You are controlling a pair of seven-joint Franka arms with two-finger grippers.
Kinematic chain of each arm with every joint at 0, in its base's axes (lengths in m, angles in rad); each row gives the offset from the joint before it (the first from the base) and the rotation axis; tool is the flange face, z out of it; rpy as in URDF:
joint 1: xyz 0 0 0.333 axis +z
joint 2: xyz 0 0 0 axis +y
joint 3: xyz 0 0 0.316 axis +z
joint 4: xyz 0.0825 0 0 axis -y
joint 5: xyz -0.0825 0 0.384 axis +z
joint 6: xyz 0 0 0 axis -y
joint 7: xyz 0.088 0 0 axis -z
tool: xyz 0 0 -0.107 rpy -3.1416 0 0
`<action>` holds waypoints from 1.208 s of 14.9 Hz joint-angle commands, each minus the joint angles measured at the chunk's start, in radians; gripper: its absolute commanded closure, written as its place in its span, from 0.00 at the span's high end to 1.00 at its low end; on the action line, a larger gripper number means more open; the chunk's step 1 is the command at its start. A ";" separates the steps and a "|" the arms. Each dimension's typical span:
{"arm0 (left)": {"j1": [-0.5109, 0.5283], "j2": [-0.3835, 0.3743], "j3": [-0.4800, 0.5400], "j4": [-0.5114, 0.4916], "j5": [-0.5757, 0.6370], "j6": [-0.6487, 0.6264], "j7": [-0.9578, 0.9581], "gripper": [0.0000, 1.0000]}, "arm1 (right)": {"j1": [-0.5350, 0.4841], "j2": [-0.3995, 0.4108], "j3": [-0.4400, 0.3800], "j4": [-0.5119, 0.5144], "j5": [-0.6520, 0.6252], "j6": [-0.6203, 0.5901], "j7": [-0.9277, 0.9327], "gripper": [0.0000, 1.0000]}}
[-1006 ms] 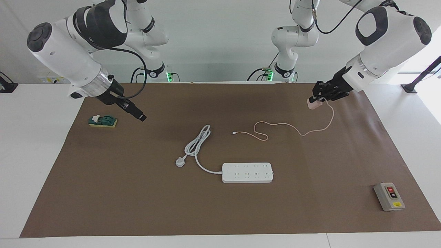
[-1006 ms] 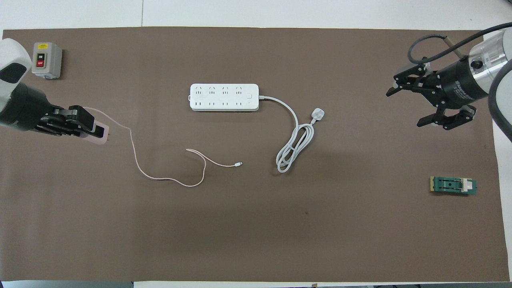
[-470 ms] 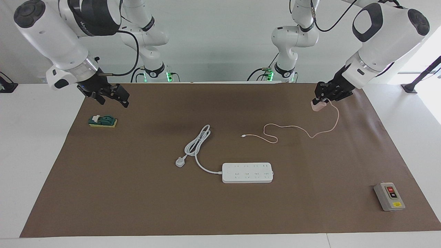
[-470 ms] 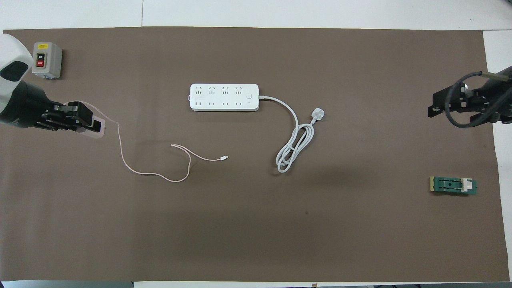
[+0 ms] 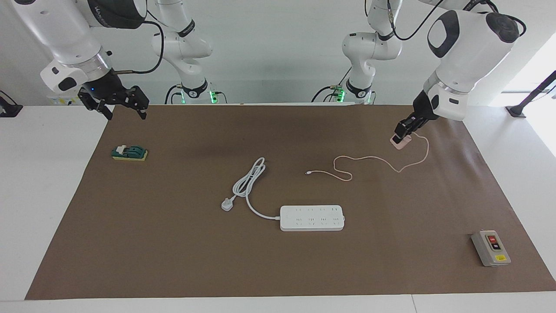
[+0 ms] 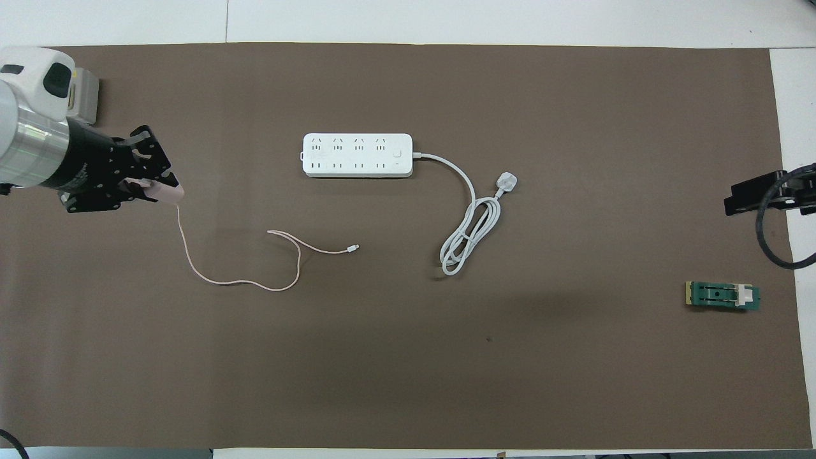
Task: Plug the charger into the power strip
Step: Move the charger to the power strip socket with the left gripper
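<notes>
The pale pink charger (image 5: 399, 142) (image 6: 169, 191) hangs well above the brown mat, toward the left arm's end of the table. My left gripper (image 5: 402, 135) (image 6: 159, 188) is shut on it and points steeply down. Its thin pink cable (image 5: 369, 158) (image 6: 255, 284) trails over the mat and ends in a tiny connector (image 5: 307, 173) (image 6: 354, 247). The white power strip (image 5: 312, 218) (image 6: 357, 155) lies flat mid-table, farther from the robots than the cable. My right gripper (image 5: 126, 114) (image 6: 757, 194) stands open and empty, raised over the mat's edge at the right arm's end.
The strip's thick white cord and three-pin plug (image 5: 226, 204) (image 6: 507, 183) lie coiled beside it. A grey box with red and black buttons (image 5: 491, 248) (image 6: 86, 95) stands at the left arm's end, and a green block (image 5: 129, 153) (image 6: 722, 296) lies at the right arm's end.
My left gripper has turned to point downward with the charger, dragging the cable a little toward the left arm's end. The right arm has drawn back and risen off the mat's middle.
</notes>
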 commanded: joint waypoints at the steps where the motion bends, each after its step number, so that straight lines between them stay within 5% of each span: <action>1: -0.076 0.035 0.008 -0.019 0.057 0.085 -0.349 0.00 | -0.036 -0.054 0.022 -0.087 -0.018 0.050 -0.028 1.00; 5: -0.161 0.174 0.010 0.032 0.117 0.171 -0.699 0.00 | -0.050 -0.043 0.032 -0.096 -0.014 0.130 -0.019 1.00; 9: -0.203 0.430 0.017 0.286 0.131 0.117 -0.945 0.00 | -0.059 -0.010 0.038 -0.054 -0.022 0.116 -0.027 1.00; 18: -0.254 0.544 0.019 0.314 0.131 0.215 -1.029 0.00 | -0.075 -0.006 0.067 -0.053 -0.077 0.043 -0.057 1.00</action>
